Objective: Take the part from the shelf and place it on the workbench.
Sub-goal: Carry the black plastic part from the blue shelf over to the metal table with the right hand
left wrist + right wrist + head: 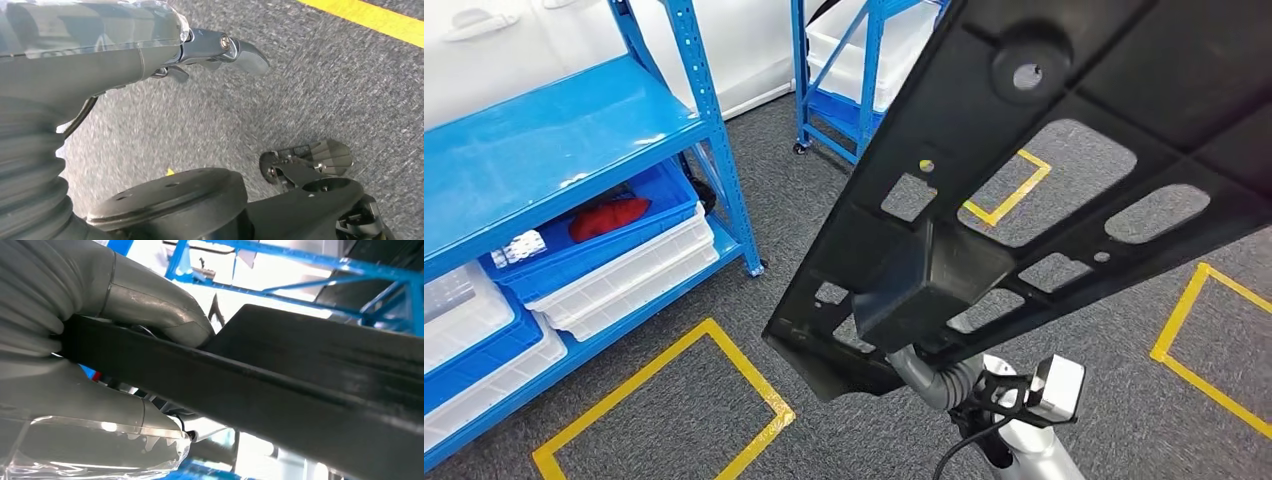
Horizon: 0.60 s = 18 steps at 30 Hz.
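Black part (pixel 1064 170) — in right hand (pixel 100 330)

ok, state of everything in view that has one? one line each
black part: off the shelf, held up over the floor, tilted
right hand: grips the black part's edge
left hand: holds nothing, hangs over the carpet
blue bin: on the blue shelf, open-topped, red item inside

Red item (pixel 609 217) in blue bin (pixel 639 235); grey carpet (pixel 844 440).
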Available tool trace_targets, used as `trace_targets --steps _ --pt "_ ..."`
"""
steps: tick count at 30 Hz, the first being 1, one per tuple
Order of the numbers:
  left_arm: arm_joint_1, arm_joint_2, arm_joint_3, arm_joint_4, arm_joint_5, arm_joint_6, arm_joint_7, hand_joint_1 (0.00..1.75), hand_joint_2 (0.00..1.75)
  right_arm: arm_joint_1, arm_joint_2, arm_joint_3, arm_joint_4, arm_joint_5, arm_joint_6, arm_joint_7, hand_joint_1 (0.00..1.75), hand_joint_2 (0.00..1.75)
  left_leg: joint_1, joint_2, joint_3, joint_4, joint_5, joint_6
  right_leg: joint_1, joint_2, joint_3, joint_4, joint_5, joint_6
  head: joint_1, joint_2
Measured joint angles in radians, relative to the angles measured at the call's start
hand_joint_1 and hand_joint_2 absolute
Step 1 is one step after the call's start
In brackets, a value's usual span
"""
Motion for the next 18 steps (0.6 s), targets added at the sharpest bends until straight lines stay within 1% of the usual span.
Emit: trace_targets --steps 1,2,3,4,5,6,7,8,9,10,11,12,13,14,15,16,17,18 --pt "0.000 0.000 -0.001 0.000 -0.002 -0.001 -0.001 0.00 1.75 0.026 0.001 0.000 -0.004 0.016 -0.007 -0.019 1.75 1.75 -0.001 0.011 0.001 0.000 -0.001 0.000 0.000 -0.005 0.023 -0.040 0.025 -0.002 0.000 0.000" --pt "0.000 0.000 -0.002 0.000 -0.004 -0.001 -0.001 0.00 1.75 0.051 0.002 0.000 -0.008 0.033 -0.016 -0.040 1.75 1.75 -0.003 0.021 0.003 0.000 -0.003 -0.002 0.002 -0.018 0.063 -0.111 0.058 -0.007 0.000 0.000" --pt "0.000 0.001 -0.003 0.000 -0.006 0.000 -0.002 0.00 1.75 0.073 0.003 0.001 -0.012 0.051 -0.024 -0.062 1.75 1.75 -0.006 0.030 0.005 0.000 -0.005 -0.004 0.007 -0.038 0.103 -0.182 0.081 -0.014 0.000 0.000" --pt "0.000 0.001 -0.004 0.000 -0.007 0.000 -0.003 0.00 1.75 0.093 0.004 0.001 -0.016 0.067 -0.032 -0.082 1.75 1.75 -0.008 0.037 0.008 0.000 -0.008 -0.008 0.011 -0.054 0.133 -0.237 0.097 -0.022 0.000 0.000" --pt "0.001 0.002 -0.005 0.000 -0.007 0.001 -0.004 0.00 1.75 0.113 0.006 0.002 -0.019 0.085 -0.041 -0.100 1.75 1.75 -0.010 0.044 0.010 0.000 -0.010 -0.012 0.016 -0.065 0.148 -0.266 0.101 -0.029 0.000 0.000" --pt "0.002 0.003 -0.006 0.000 -0.007 0.002 -0.005 0.00 1.75 0.133 0.008 0.003 -0.021 0.103 -0.053 -0.114 1.75 1.75 -0.011 0.051 0.013 -0.001 -0.011 -0.017 0.019 -0.065 0.150 -0.272 0.098 -0.035 0.000 0.000" --pt "0.002 0.003 -0.007 0.000 -0.008 0.003 -0.007 0.00 1.75 0.154 0.010 0.004 -0.024 0.122 -0.065 -0.123 1.75 1.75 -0.011 0.059 0.016 -0.003 -0.013 -0.023 0.020 -0.055 0.149 -0.276 0.100 -0.039 0.000 0.000" --pt "0.002 0.004 -0.008 0.000 -0.009 0.004 -0.008 0.00 1.75 0.176 0.012 0.004 -0.026 0.139 -0.077 -0.128 1.75 1.75 -0.010 0.061 0.019 -0.002 -0.017 -0.028 0.017 -0.045 0.151 -0.279 0.102 -0.045 0.000 0.000" --pt "0.002 0.005 -0.009 0.000 -0.011 0.004 -0.008 0.00 1.75 0.194 0.014 0.005 -0.030 0.151 -0.086 -0.130 1.75 1.75 -0.009 0.050 0.018 0.007 -0.027 -0.034 0.014 -0.036 0.153 -0.284 0.105 -0.052 0.000 0.000" --pt "0.002 0.006 -0.011 0.000 -0.013 0.005 -0.009 0.00 1.75 0.208 0.016 0.006 -0.032 0.157 -0.091 -0.131 1.75 1.75 -0.008 0.032 0.008 0.035 -0.048 -0.038 0.011 -0.026 0.154 -0.289 0.109 -0.058 0.000 0.000" --pt "0.002 0.008 -0.012 0.000 -0.014 0.006 -0.009 0.00 1.75 0.221 0.019 0.008 -0.035 0.160 -0.093 -0.132 1.75 1.75 -0.007 0.008 -0.012 0.084 -0.080 -0.042 0.008 -0.017 0.155 -0.292 0.112 -0.063 0.000 0.000" --pt "0.000 0.008 -0.013 0.000 -0.015 0.006 -0.009 0.00 1.75 0.232 0.022 0.010 -0.036 0.160 -0.093 -0.133 1.75 1.75 -0.006 -0.011 -0.040 0.150 -0.116 -0.044 0.009 -0.007 0.154 -0.293 0.113 -0.066 0.000 0.000" --pt "-0.003 0.009 -0.013 0.000 -0.014 0.007 -0.009 0.00 1.75 0.244 0.027 0.012 -0.035 0.158 -0.094 -0.133 1.75 1.75 -0.006 -0.020 -0.069 0.220 -0.147 -0.046 0.010 0.004 0.153 -0.292 0.114 -0.067 0.000 0.000" --pt "-0.006 0.010 -0.013 0.000 -0.013 0.009 -0.008 0.00 1.75 0.256 0.031 0.015 -0.032 0.154 -0.097 -0.133 1.75 1.75 -0.006 -0.024 -0.089 0.270 -0.162 -0.047 0.010 0.015 0.153 -0.292 0.114 -0.067 0.000 0.000" --pt "-0.008 0.011 -0.013 0.000 -0.012 0.011 -0.008 0.00 1.75 0.268 0.038 0.017 -0.029 0.147 -0.103 -0.133 1.75 1.75 -0.006 -0.025 -0.092 0.284 -0.156 -0.048 0.011 0.028 0.153 -0.290 0.114 -0.067 0.000 0.000" --pt "-0.008 0.012 -0.013 0.000 -0.011 0.013 -0.008 0.00 1.75 0.276 0.045 0.021 -0.025 0.140 -0.108 -0.133 1.75 1.75 -0.005 -0.027 -0.076 0.256 -0.131 -0.047 0.010 0.042 0.153 -0.288 0.115 -0.067 0.000 0.000" --pt "-0.007 0.013 -0.013 0.000 -0.010 0.015 -0.008 0.00 1.75 0.281 0.054 0.024 -0.020 0.132 -0.113 -0.133 1.75 1.75 -0.003 -0.035 -0.046 0.195 -0.094 -0.046 0.010 0.057 0.153 -0.285 0.115 -0.066 0.000 0.000" --pt "-0.005 0.013 -0.013 0.000 -0.009 0.016 -0.007 0.00 1.75 0.283 0.062 0.027 -0.016 0.127 -0.117 -0.133 1.75 1.75 -0.001 -0.054 -0.012 0.124 -0.063 -0.044 0.009 0.071 0.152 -0.281 0.115 -0.063 0.000 0.000"
